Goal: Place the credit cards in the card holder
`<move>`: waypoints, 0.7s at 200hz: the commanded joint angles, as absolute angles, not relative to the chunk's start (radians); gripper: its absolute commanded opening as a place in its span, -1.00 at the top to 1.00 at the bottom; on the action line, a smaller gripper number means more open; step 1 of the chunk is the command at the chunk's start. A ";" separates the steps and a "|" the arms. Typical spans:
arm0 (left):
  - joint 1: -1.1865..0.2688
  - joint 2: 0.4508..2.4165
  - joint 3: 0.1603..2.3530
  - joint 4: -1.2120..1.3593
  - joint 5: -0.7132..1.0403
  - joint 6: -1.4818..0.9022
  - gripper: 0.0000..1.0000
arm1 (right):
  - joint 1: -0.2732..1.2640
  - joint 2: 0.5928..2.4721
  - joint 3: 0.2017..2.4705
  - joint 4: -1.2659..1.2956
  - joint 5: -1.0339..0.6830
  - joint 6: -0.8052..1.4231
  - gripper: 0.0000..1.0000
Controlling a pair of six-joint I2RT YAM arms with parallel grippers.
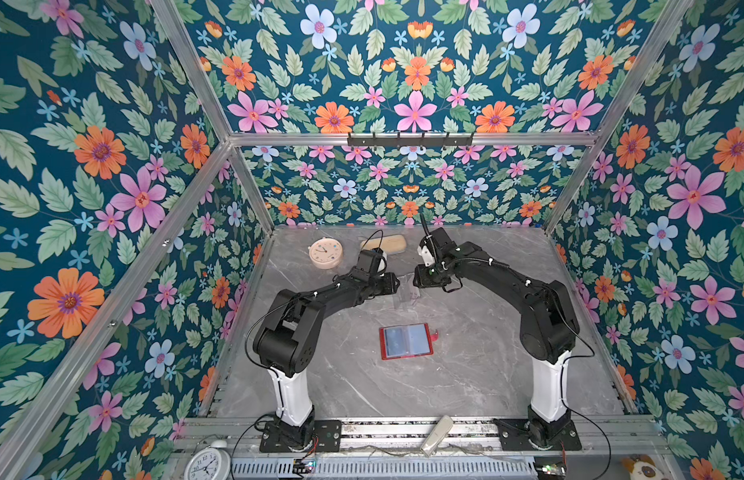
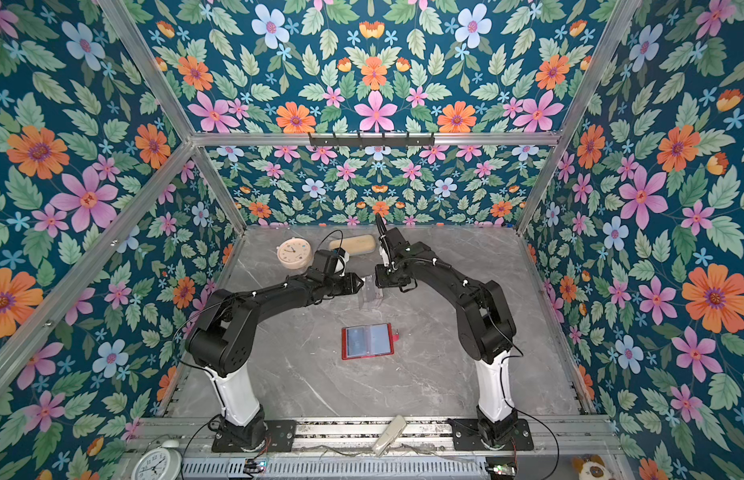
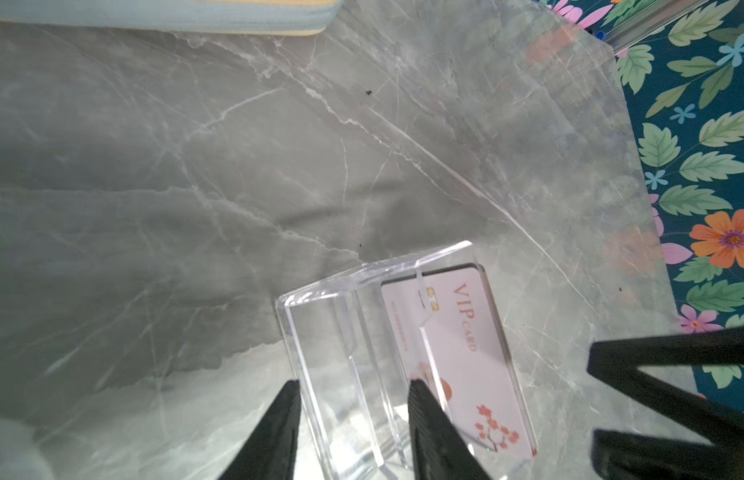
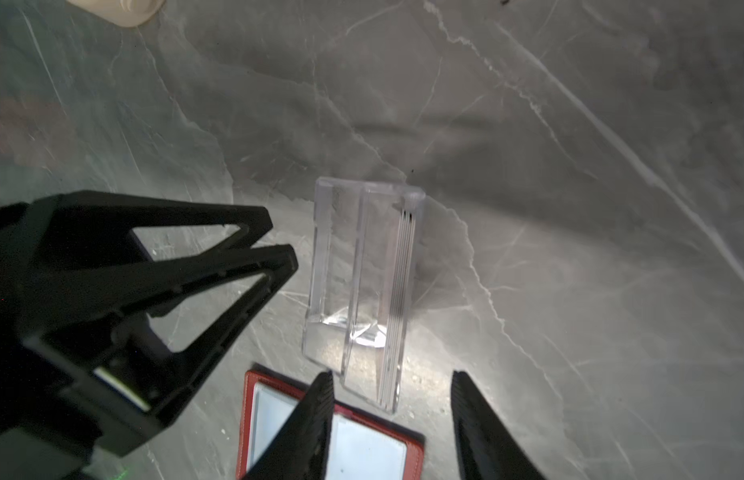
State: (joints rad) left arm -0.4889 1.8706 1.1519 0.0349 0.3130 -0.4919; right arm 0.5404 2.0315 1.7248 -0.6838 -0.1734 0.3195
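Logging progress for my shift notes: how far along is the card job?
Nothing looks done: the open red card holder shows empty-looking sleeves. In hand: nothing; left hand and right hand, both open, hover at the clear acrylic stand. Left: the cards, pale VIP card in front, still stand there.

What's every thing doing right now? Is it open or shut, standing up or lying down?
red card holder: lying flat, open, pockets look empty
cards: standing in the clear stand, none in the red holder yet
clear stand: standing on the table, holding the cards
left gripper: open, at the stand
right gripper: open, at the stand's end
round clock: lying face up
beige case: shut
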 commanded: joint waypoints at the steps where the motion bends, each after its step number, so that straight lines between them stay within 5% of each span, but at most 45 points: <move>1: -0.484 1.893 1.178 0.005 0.348 -0.498 0.14 | 0.540 2.072 1.788 -0.764 -0.184 0.283 0.06; 140: -0.485 1.971 1.200 -0.036 0.310 -0.550 0.25 | 0.539 2.262 1.993 -0.881 -0.169 0.265 0.13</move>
